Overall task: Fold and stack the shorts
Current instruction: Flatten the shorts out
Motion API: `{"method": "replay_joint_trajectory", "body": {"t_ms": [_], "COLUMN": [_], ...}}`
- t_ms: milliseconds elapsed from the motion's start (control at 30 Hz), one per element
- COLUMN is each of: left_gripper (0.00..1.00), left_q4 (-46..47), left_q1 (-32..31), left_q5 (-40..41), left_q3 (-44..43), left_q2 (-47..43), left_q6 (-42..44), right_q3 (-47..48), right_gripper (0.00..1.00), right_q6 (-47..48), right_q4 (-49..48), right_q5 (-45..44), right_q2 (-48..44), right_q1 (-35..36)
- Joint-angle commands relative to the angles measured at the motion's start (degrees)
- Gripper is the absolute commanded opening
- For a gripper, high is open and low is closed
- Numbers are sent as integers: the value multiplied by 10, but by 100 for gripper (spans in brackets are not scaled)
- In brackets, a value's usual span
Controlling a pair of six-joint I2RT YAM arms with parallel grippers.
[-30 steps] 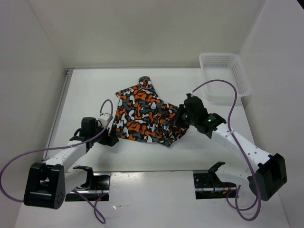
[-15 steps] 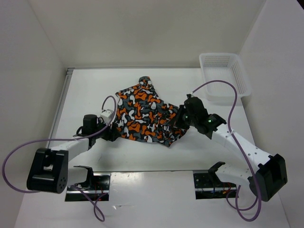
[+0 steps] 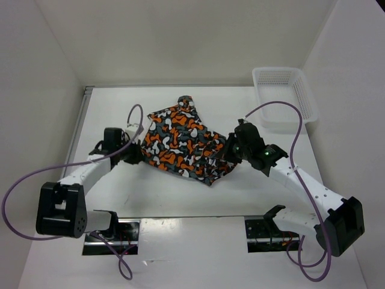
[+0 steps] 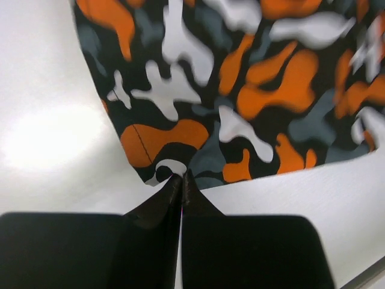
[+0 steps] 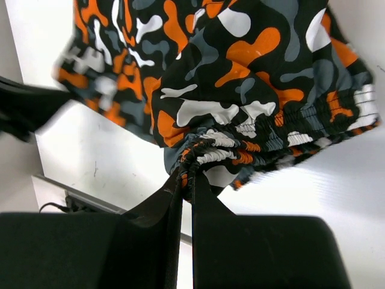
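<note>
The shorts (image 3: 180,144) are seen in the middle of the top view, stretched between the two grippers over the white table (image 3: 114,114). Their lower left corner is pinched by the left gripper (image 3: 138,156). Its fingers are pressed together on the very edge of the cloth, near the bottom of the left wrist view. The stretchy band on the right side of the shorts is pinched by the right gripper (image 3: 227,153), and the cloth is bunched into small folds there. A white basket (image 3: 283,96) is seen in the upper right, well apart from the shorts.
</note>
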State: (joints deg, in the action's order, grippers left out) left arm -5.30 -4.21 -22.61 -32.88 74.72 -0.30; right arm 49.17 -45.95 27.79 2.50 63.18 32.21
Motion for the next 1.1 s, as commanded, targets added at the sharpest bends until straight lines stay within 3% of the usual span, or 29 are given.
{"method": "replay_joint_trajectory", "body": {"t_ms": [0, 133, 233, 333, 500, 600, 800, 1067], "left_gripper": [0, 0, 0, 0, 0, 0, 0, 0], "left_q4": [-59, -72, -52, -91, -67, -21, -21, -80], "left_q1": [24, 46, 58, 76, 190, 241, 246, 246], "left_q5": [15, -23, -62, -84, -173, -201, -179, -175], "left_q3": [-136, -268, -364, -465, -629, -676, -801, -982], "left_q2": [-34, -40, -45, -45, -53, -58, -63, -27], "left_q6": [3, 3, 3, 3, 3, 3, 3, 3], "right_q3": [44, 107, 202, 291, 388, 442, 595, 686], "right_gripper": [0, 0, 0, 0, 0, 0, 0, 0], "right_q6": [26, 67, 90, 106, 140, 169, 212, 212], "right_q4": [8, 20, 34, 58, 96, 125, 226, 281], "right_q5": [-26, -31, -38, -25, -5, 7, 7, 18], "right_q2": [-14, -2, 26, 47, 39, 14, -6, -17], "right_q1": [-10, -32, -37, -37, -37, -37, -37, -37]}}
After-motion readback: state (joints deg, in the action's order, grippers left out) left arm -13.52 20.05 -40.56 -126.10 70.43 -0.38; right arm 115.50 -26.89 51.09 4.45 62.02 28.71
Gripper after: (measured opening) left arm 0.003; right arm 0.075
